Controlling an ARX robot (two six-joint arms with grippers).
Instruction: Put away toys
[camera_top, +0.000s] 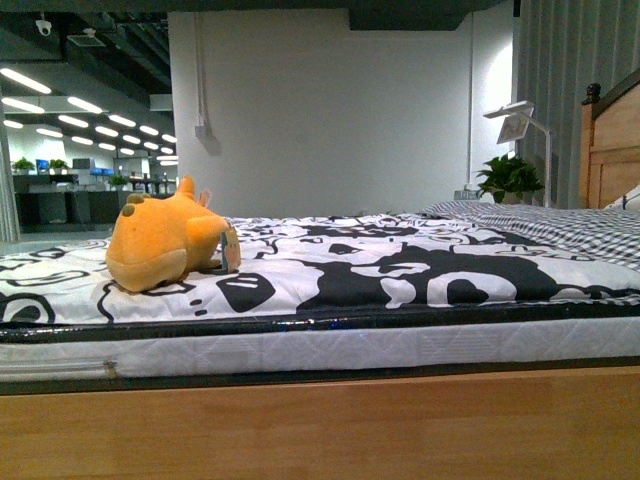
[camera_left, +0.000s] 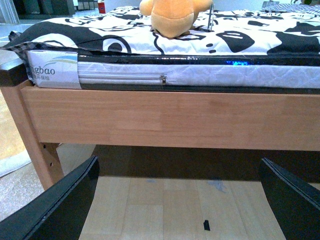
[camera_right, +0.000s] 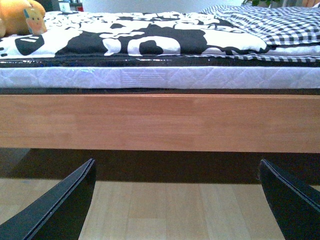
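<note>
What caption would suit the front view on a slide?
An orange plush toy lies on the black-and-white bedspread of a wooden-framed bed, no robot arm in view.

Plush toy (camera_left: 172, 17): picture edge is cropping its upper body in the left wrist view; the right wrist view is showing only a sliver.
Hang tag (camera_top: 232, 248): print is staying too small to read.
Mattress label (camera_left: 54, 70): opening letters are lying out of sight.
Headboard (camera_top: 610, 140): picture edge is cutting it off.
</note>
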